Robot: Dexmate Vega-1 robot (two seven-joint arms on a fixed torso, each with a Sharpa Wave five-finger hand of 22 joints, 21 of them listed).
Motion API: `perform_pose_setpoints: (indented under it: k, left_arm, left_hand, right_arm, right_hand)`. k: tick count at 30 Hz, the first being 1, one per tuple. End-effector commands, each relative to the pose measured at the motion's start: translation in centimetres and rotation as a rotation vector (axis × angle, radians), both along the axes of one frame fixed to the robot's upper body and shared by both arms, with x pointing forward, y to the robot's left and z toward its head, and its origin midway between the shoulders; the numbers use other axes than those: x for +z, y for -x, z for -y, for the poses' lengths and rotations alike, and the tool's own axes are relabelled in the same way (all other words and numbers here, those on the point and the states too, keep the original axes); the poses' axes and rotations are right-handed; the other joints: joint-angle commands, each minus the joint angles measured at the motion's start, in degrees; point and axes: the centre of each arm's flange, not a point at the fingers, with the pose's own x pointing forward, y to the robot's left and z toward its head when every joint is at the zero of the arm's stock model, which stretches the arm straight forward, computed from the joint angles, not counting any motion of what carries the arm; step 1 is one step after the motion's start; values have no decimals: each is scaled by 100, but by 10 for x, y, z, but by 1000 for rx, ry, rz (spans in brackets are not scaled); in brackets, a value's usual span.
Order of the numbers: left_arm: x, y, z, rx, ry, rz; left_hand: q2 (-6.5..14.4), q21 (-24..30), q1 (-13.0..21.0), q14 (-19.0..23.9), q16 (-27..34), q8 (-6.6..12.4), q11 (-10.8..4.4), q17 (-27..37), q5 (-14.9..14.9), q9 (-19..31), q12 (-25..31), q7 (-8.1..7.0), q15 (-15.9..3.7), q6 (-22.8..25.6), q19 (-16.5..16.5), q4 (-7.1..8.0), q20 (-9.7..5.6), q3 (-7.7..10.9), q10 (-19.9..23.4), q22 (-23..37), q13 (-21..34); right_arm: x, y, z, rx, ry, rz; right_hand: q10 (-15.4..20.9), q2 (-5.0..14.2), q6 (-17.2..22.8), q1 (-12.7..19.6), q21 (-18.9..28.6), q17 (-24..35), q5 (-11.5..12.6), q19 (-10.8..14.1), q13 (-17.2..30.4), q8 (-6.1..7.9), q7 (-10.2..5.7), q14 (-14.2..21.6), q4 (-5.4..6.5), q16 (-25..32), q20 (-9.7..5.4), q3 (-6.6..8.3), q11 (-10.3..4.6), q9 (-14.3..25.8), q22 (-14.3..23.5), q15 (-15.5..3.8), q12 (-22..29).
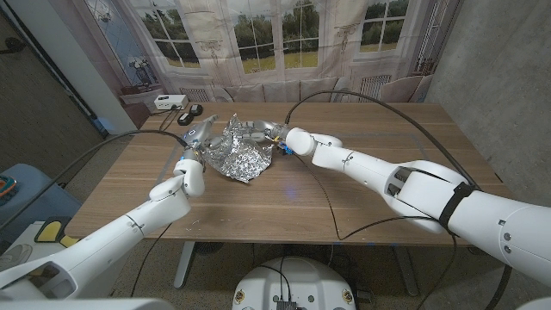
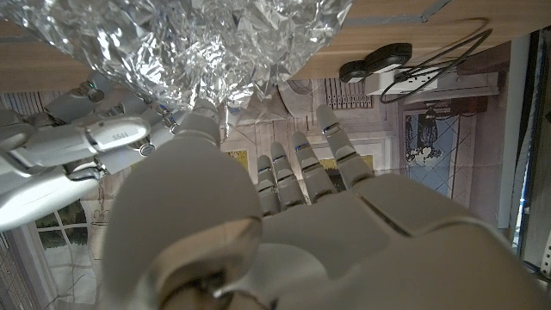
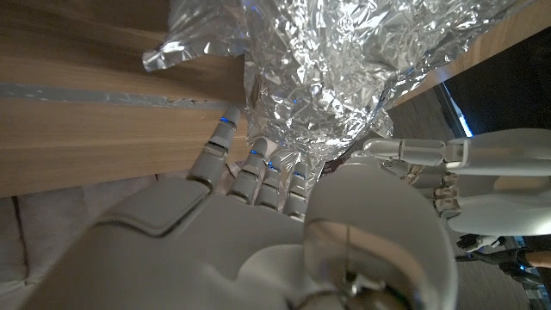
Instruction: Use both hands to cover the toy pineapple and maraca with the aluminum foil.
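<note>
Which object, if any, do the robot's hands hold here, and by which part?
Both hands are at the crumpled aluminum foil: the left hand at its left edge, the right hand at its right edge. A firm grip cannot be told.

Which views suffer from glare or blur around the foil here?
Head view: sharp, evenly lit, aluminum foil only mildly bright. Left wrist view: strong specular glare on the foil, left hand close and soft. Right wrist view: foil glints brightly, right hand blurred in the near field.

Wooden table (image 1: 362, 185) before curtained windows (image 1: 258, 30), grey wall (image 1: 495, 77) right
</note>
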Motion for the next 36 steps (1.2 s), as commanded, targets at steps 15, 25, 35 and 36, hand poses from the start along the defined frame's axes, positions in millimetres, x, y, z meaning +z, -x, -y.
perform_pose_setpoints:
  k: [15, 25, 35, 36]
  left_arm:
    - [13, 13, -28, -384, 394, 93]
    - [15, 19, -40, -489, 478, 105]
    - [15, 18, -60, -631, 579, 74]
    - [15, 18, -61, -641, 585, 72]
  left_hand:
    - [214, -482, -1001, -571, -112, -71, 338, 9, -21, -26, -114, -204, 338, -465, -630, 478, 126, -160, -470, -1, -136]
    - [201, -614, -1162, -794, -135, -67, 398, -2, -11, -38, -139, -222, 391, -598, -795, 513, 45, -186, -648, 4, -179]
    - [181, -727, -1301, -973, -134, -88, 462, -10, -4, -51, -167, -290, 435, -796, -912, 530, 66, -207, -875, 9, -222]
    - [180, -735, -1313, -999, -140, -88, 462, -10, -5, -51, -165, -293, 448, -807, -921, 534, 70, -210, -881, 10, -224]
  right_arm:
    - [14, -8, 31, 117, -348, -123]
    - [25, -7, 49, 134, -473, -140]
    - [31, -7, 70, 150, -611, -164]
    - [32, -6, 73, 149, -620, -162]
  right_hand:
    - [266, 16, 205, -361, -35, 76, -102, -68, -1, 1, 99, 79, 196, 79, -42, 391, 156, 32, 35, 123, 55]
    - [341, -150, 208, -592, -29, 54, -191, -31, -10, -38, 165, 136, 168, 79, 4, 337, 301, 25, 26, 195, 54]
    - [414, -140, 272, -732, -26, 40, -238, -5, -17, -43, 208, 172, 155, 76, -14, 334, 367, 19, 22, 211, 59]
    - [422, -141, 273, -741, -26, 38, -241, -3, -18, -44, 209, 173, 153, 75, -16, 334, 379, 19, 22, 216, 60]
